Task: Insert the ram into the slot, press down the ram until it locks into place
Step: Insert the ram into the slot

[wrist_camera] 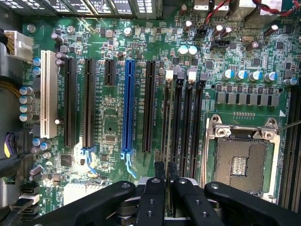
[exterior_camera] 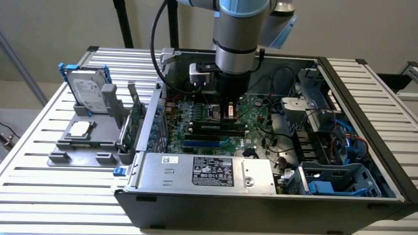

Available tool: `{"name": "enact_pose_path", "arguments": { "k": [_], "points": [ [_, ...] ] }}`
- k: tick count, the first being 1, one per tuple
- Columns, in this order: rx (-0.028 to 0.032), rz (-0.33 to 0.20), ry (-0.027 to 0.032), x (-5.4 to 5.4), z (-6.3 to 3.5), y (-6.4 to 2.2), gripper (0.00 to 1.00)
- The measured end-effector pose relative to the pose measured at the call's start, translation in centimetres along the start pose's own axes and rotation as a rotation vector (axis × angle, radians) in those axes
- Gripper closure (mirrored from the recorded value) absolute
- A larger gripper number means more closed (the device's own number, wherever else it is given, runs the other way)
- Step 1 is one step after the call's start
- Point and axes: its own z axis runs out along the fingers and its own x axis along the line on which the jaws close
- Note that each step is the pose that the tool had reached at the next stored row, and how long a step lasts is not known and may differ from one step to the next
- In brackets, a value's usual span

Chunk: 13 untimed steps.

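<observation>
Slatted metal table (exterior_camera: 39,161) carries one open computer case (exterior_camera: 261,205); its white label (exterior_camera: 212,171) is too small to read; wrist view counts four black memory slots, one blue slot (wrist_camera: 128,108), one CPU socket (wrist_camera: 240,162); gripper (wrist_camera: 166,172) pinches the ram (wrist_camera: 170,122) edge-on over the slot (wrist_camera: 166,113); exterior view adds one hard drive (exterior_camera: 88,90).

My table (exterior_camera: 39,161) is ribbed grey metal, its slats running across. Beyond it stands a plain beige wall (exterior_camera: 52,24), a black post (exterior_camera: 123,22) before it. Light falls soft and even.
</observation>
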Motion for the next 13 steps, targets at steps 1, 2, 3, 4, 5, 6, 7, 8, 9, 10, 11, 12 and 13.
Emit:
{"name": "enact_pose_path", "arguments": {
  "k": [1, 2, 3, 4, 5, 6, 7, 8, 9, 10, 11, 12, 13],
  "points": [
    [0.0001, 0.000, 0.0000, 0.00, 0.00, -0.02, 0.87],
    [0.0000, 0.000, 0.0000, 0.00, 0.01, -0.04, 0.87],
    [0.0000, 0.000, 0.0001, 0.00, 0.01, -0.06, 0.87],
    [0.0000, 0.000, 0.0000, 0.00, 0.01, -0.07, 0.87],
    [0.0000, -0.001, 0.0003, 0.00, 0.06, -0.08, 0.87],
    [0.0001, -0.002, 0.0005, 0.00, 0.06, -0.08, 0.87],
    [0.0002, -0.002, 0.0004, 0.00, 0.06, -0.08, 0.87],
    [0.0002, -0.002, 0.0003, 0.02, 0.06, -0.07, 0.87],
    [0.0002, -0.002, 0.0003, 0.04, 0.06, -0.07, 0.87],
    [0.0002, -0.002, 0.0004, 0.07, 0.06, -0.08, 0.87],
    [0.0001, -0.002, 0.0005, 0.08, 0.06, -0.08, 0.87],
    [0.0001, -0.002, 0.0004, 0.08, 0.06, -0.08, 0.87],
    [0.0001, -0.002, 0.0005, 0.09, 0.06, -0.08, 0.87]
  ]
}}
